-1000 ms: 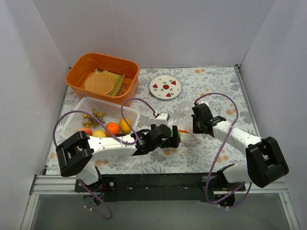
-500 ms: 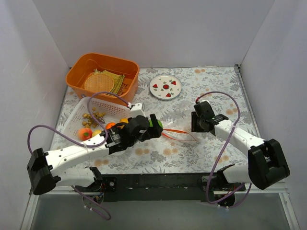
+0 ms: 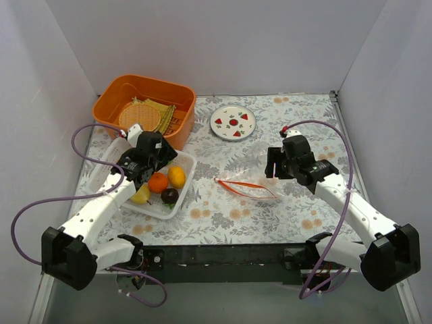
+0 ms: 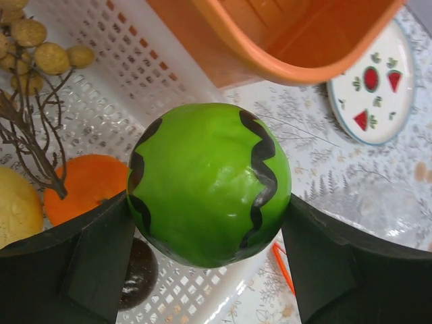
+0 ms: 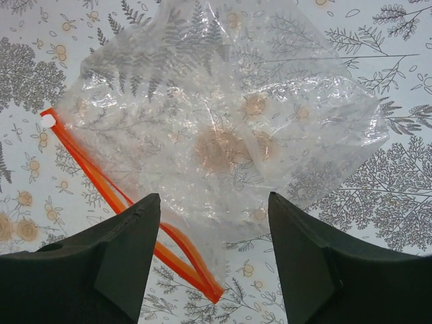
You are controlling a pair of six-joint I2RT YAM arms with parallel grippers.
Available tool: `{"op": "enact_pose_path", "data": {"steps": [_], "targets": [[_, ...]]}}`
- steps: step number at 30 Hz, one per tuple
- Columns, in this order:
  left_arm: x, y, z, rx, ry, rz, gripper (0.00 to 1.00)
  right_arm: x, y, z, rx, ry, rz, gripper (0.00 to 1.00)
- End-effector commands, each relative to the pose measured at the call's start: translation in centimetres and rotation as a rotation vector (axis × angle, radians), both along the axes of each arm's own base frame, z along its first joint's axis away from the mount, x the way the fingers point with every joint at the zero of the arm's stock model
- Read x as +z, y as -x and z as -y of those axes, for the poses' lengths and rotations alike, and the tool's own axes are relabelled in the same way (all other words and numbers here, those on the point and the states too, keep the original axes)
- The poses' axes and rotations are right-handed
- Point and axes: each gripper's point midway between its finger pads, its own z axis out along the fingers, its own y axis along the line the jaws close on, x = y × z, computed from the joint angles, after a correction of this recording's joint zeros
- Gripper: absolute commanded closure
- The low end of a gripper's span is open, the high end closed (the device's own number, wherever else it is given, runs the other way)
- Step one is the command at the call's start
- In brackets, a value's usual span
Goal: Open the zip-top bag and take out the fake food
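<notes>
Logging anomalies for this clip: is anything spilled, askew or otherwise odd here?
Nothing stands out. The bag lies flat and empty on the table, with its zip open. The left gripper holds the green ball over the basket. Nothing is spilled.

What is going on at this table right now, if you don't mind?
The left gripper holds a green striped toy ball over the white mesh basket, where other fake fruit lies. The zip-top bag lies flat on the table, looking empty, with the right gripper open above it.
</notes>
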Motion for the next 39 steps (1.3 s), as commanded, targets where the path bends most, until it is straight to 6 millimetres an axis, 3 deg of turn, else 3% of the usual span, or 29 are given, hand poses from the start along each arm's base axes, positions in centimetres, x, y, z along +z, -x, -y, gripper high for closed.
{"op": "enact_pose_path", "data": {"steps": [1,4,5,10,14,17,20,21,23,24,28,32,35,39], "targets": [[-0.6,-1.4,-1.7,0.055,-0.031,-0.021,0.30,1.4,0.4,-0.6,0.045,-0.034,0.015,0.27],[-1.1,-2.2,-2.9,0.083,-0.039,-0.028,0.13,1.4,0.7,-0.8,0.060,-0.044,0.017,0.25],[-1.2,-2.2,-3.1,0.092,-0.046,-0.036,0.02,1.5,0.7,-0.8,0.062,-0.048,0.023,0.24],[-1.4,-2.1,-2.7,0.067,-0.036,-0.059,0.02,2.4,0.7,-0.7,0.061,-0.062,0.064,0.19],[0.1,-1.1,-1.5,0.000,0.015,-0.027,0.02,2.6,0.9,-0.8,0.065,-0.067,0.062,0.18],[1.5,-0.2,0.0,-0.057,0.030,0.014,0.02,3.0,1.0,-0.9,0.071,-0.080,0.076,0.17],[3.0,1.2,3.2,-0.146,0.036,0.048,0.02,3.5,0.9,-0.9,0.072,-0.086,0.093,0.17],[3.5,2.0,5.6,-0.193,0.034,0.059,0.02,3.9,0.9,-1.0,0.076,-0.090,0.100,0.17],[3.6,3.1,8.0,-0.245,0.028,0.066,0.02,4.2,0.9,-1.0,0.070,-0.099,0.103,0.16],[3.6,4.2,10.5,-0.299,0.018,0.068,0.02,4.3,0.9,-1.1,0.071,-0.105,0.102,0.16],[3.1,6.6,15.1,-0.421,-0.001,0.081,0.02,4.7,1.2,-1.0,0.059,-0.125,0.119,0.17],[2.3,7.8,17.1,-0.472,0.003,0.085,0.02,5.3,1.5,-0.3,0.021,-0.135,0.155,0.16],[2.0,8.3,16.8,-0.494,0.021,0.113,0.02,5.4,1.8,0.1,0.008,-0.144,0.180,0.16],[3.3,8.3,16.8,-0.516,0.053,0.187,0.02,5.3,2.0,0.3,-0.007,-0.156,0.197,0.16]]}}
